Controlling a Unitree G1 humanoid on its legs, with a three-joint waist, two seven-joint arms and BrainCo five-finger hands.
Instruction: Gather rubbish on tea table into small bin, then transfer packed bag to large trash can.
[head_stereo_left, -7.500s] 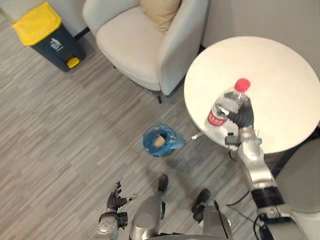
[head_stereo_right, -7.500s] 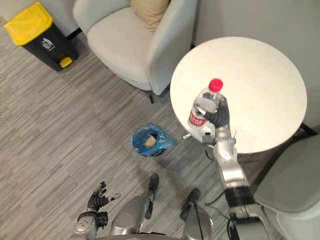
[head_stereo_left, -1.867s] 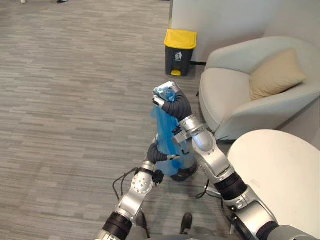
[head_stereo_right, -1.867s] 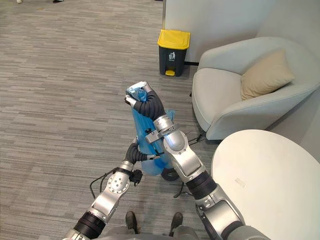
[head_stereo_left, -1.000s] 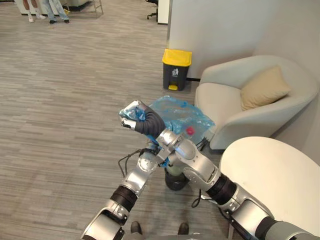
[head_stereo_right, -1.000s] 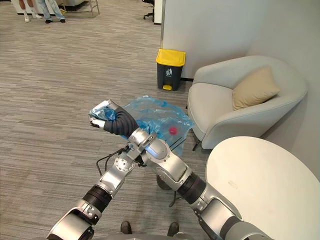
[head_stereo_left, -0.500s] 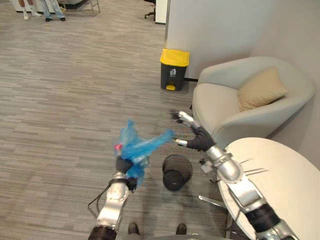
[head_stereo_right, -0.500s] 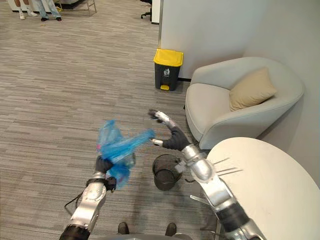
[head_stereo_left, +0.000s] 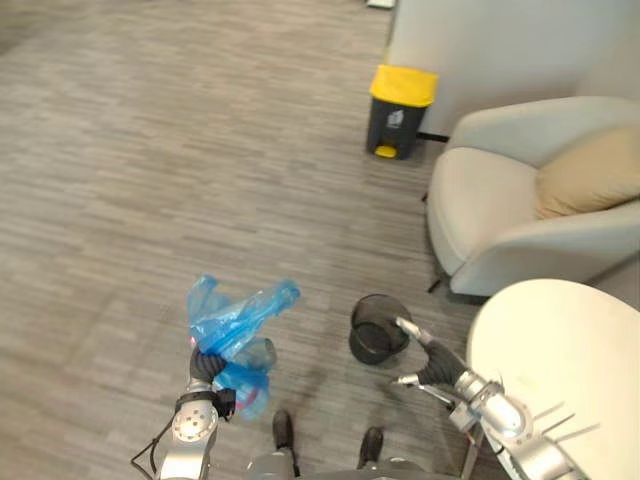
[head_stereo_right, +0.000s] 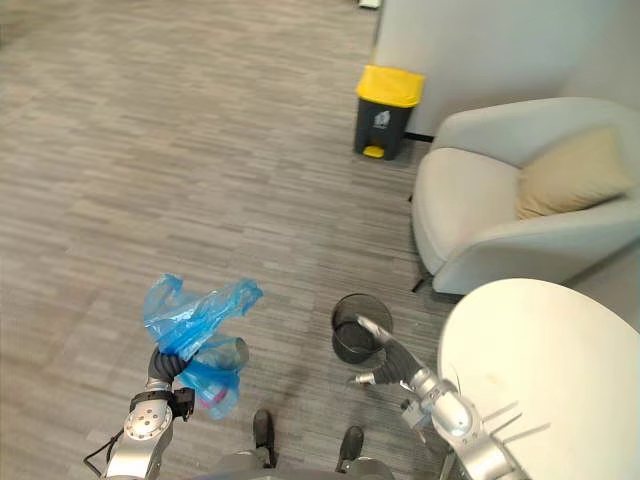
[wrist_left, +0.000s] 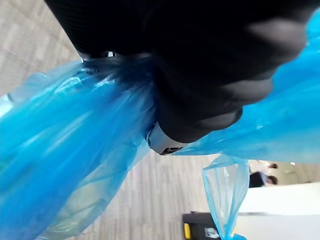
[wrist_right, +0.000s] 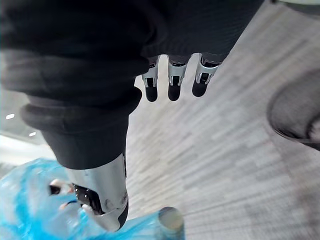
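The left robot hand (head_stereo_left: 205, 364) has its fingers curled tight round the neck of the blue bag (head_stereo_left: 233, 318). The bag is only partly full and hangs in the air above the floor (head_stereo_left: 150, 180), with its loose top sticking up past the hand. The right robot hand (head_stereo_left: 432, 368) holds nothing. Its fingers are straight and spread out, just beside the small bin (head_stereo_left: 375, 330). The small black bin stands on the floor near the round edge of the white counter (head_stereo_left: 570, 360). The large trash can (head_stereo_left: 398, 112) with the yellow lid is by the wall next to the armchair (head_stereo_left: 490, 210), well apart from the bag.
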